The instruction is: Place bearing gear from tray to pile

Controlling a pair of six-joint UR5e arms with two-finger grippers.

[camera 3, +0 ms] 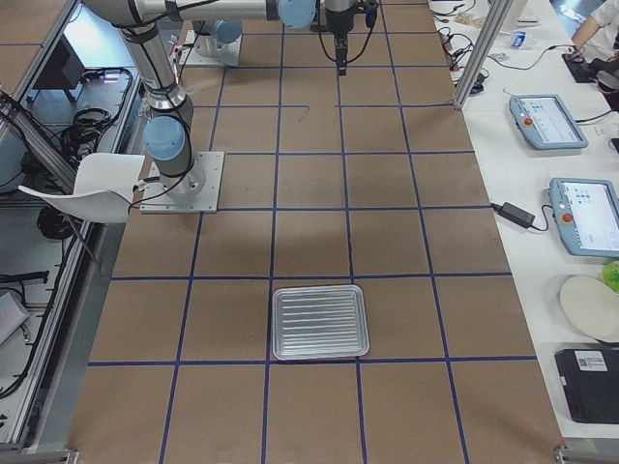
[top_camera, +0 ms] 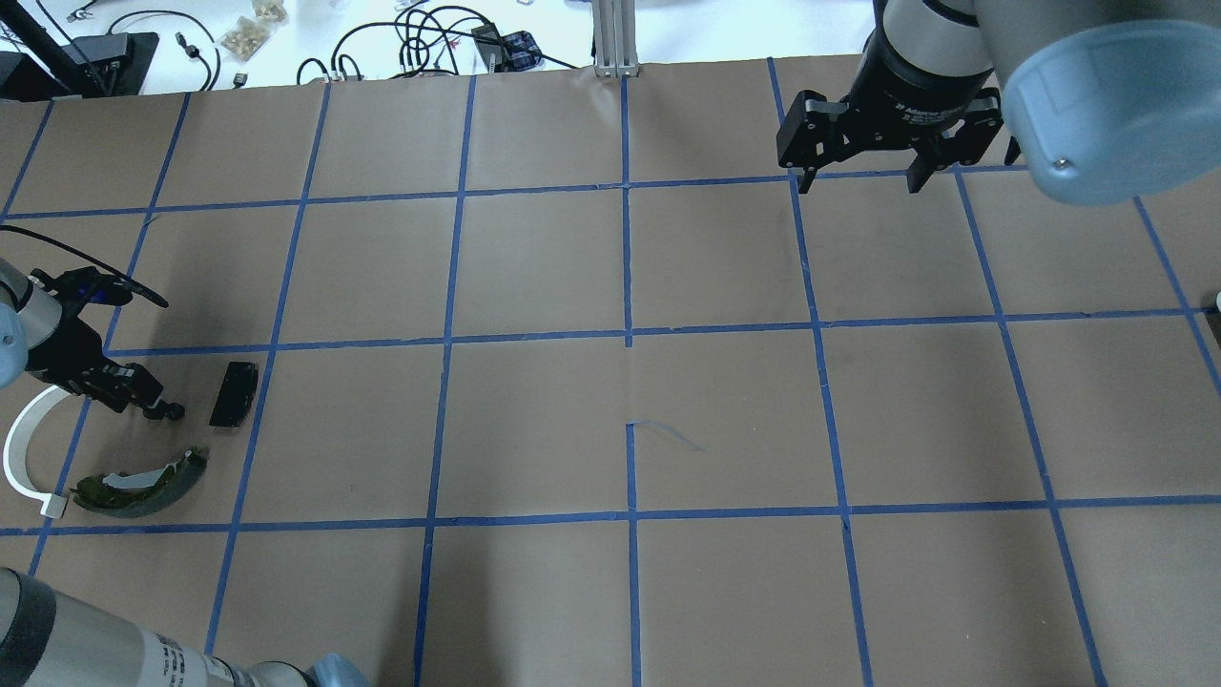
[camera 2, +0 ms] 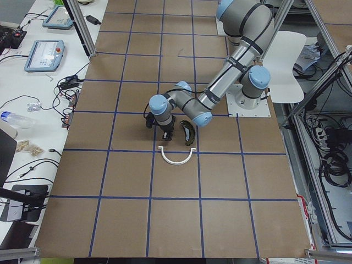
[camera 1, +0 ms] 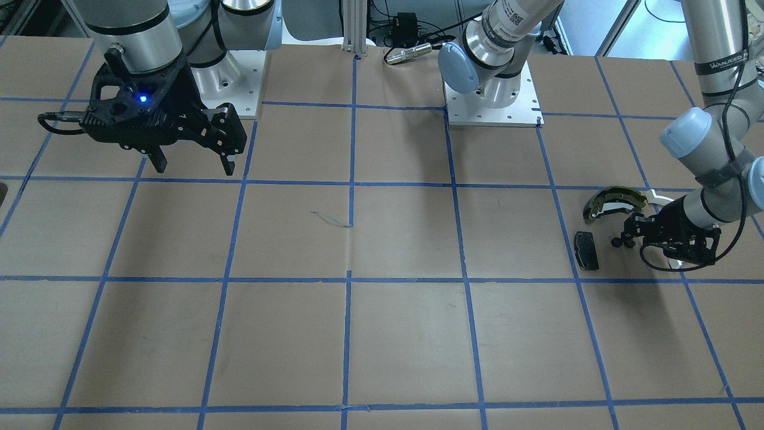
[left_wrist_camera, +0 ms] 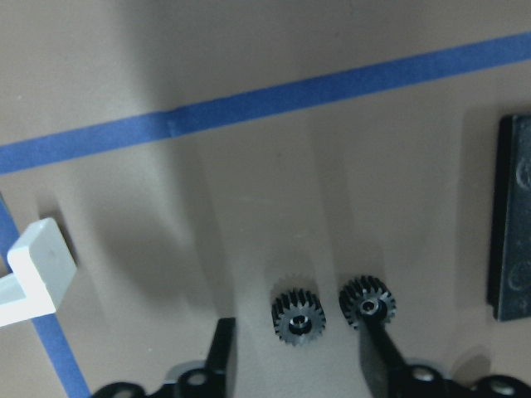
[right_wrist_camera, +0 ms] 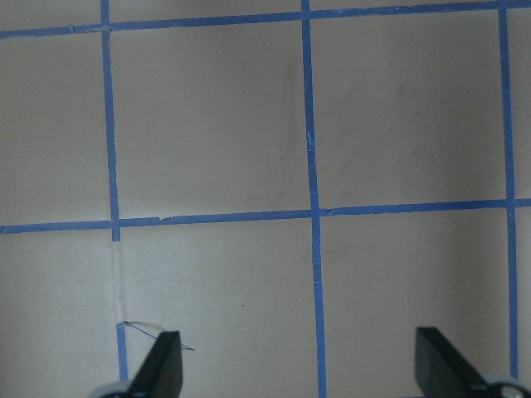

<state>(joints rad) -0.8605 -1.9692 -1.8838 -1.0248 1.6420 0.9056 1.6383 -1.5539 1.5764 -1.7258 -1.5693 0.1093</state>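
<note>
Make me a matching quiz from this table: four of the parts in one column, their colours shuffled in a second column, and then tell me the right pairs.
Things:
1. brake shoe
2. plastic arc
3. tray
4. rectangular pad

Colours:
A. white
B. black
C. silver
D. olive-yellow

Pairs: 1-D, 2-A, 3-C, 4-B.
</note>
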